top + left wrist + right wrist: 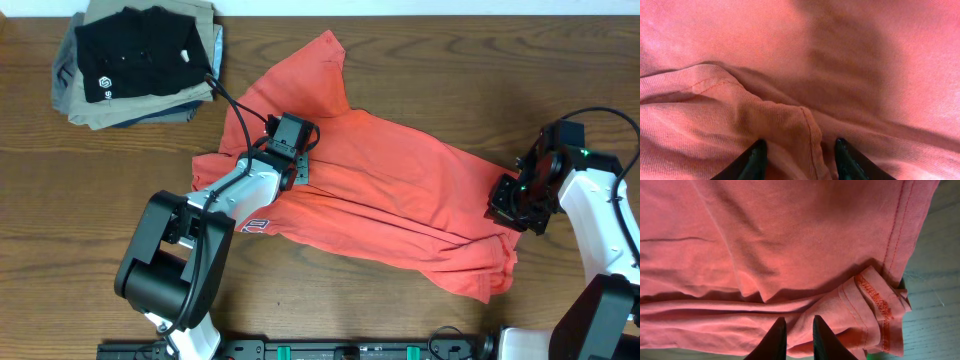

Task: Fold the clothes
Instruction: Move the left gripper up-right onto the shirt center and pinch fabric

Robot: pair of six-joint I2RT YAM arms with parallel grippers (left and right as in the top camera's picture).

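Overhead, one coral-red T-shirt lies crumpled in a diagonal across the middle of the table, one sleeve pointing to the far edge. Its white lettering is mostly hidden by the left arm and cannot be read. The left gripper sits on the shirt's left part. Its fingertips are covered by its own body from above and cut off at the frame edge in the left wrist view. There the two fingers stand partly open astride a raised fold with a stitched hem; whether they press it cannot be told. The right gripper is at the shirt's right edge, its two fingers nearly together with nothing held between them, beside a bunched hem. One stack sits at the far left corner: one black shirt with a small white logo on top of grey and khaki garments, whose number cannot be counted.
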